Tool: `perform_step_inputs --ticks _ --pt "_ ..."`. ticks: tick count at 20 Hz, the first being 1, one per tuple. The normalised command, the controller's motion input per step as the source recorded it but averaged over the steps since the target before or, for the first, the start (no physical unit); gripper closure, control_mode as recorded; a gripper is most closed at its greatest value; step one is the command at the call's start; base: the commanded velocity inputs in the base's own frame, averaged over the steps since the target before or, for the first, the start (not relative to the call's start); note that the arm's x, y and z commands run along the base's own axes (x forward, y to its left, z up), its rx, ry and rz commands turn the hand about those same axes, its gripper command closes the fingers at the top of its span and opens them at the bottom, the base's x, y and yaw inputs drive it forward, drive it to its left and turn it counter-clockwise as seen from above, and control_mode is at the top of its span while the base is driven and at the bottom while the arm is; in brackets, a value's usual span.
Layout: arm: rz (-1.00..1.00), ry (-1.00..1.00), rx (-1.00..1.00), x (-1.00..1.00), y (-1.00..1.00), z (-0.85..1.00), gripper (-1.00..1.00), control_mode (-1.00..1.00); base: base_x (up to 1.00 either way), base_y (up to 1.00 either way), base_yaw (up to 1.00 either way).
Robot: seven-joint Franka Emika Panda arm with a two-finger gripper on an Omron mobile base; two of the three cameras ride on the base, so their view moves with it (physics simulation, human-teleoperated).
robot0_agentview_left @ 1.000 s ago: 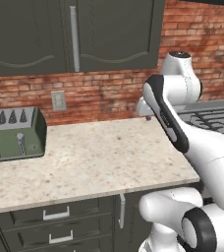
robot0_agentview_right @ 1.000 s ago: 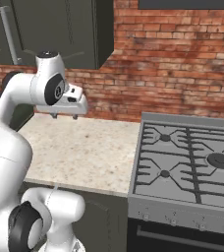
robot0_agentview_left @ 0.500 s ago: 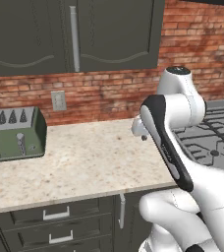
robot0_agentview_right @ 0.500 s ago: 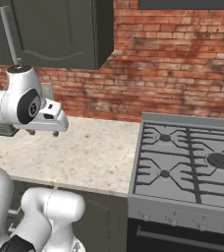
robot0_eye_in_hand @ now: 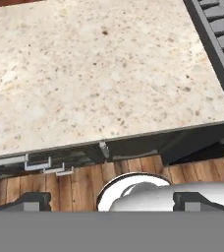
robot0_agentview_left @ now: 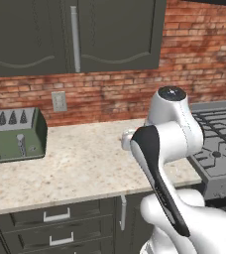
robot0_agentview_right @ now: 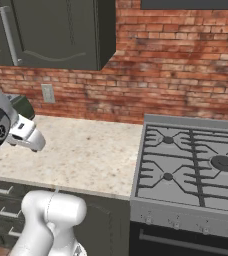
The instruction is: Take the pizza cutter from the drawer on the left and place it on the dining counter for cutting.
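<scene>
You see a soft, even light, bright on the worktop (robot0_agentview_left: pixel 80 163) and the brick wall (robot0_agentview_right: pixel 186 60). The dark cabinets (robot0_agentview_left: pixel 85 34) stay dim. Shadows are faint. There is no glare. Everything looks sharp, with no blur and no bending at the edges.

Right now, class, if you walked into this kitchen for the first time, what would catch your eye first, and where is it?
The white robot arm dominates, rising in front of the beige speckled worktop. Behind it runs the red brick backsplash, under dark upper cabinets. A green toaster sits at the worktop's left end, and a grey gas stove adjoins its right.
</scene>
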Motion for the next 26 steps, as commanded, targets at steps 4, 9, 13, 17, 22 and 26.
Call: perform_step_inputs --ticks 4,9,13,17,22,26 --pt "-0.11 -0.28 0.08 -0.48 0.17 -0.16 -1.0 -1.0 0.0 0.0 0.0" --pt "-0.23 -0.16 0.09 -0.42 0.26 -0.07 -1.0 -1.0 0.0 0.0 0.0" --pt "-0.35 -0.13 0.11 -0.04 0.07 -0.29 -1.0 -1.0 0.0 0.0 0.0" --pt "-0.28 -0.17 0.12 -0.13 0.0 -0.49 -1.0 -1.0 0.0 0.0 0.0" --pt "-0.14 -0.27 0.1 -0.25 0.0 -0.62 -1.0 -1.0 0.0 0.0 0.0" --pt "-0.02 -0.43 0.17 -0.23 0.13 -0.64 -1.0 -1.0 0.0 0.0 0.0"
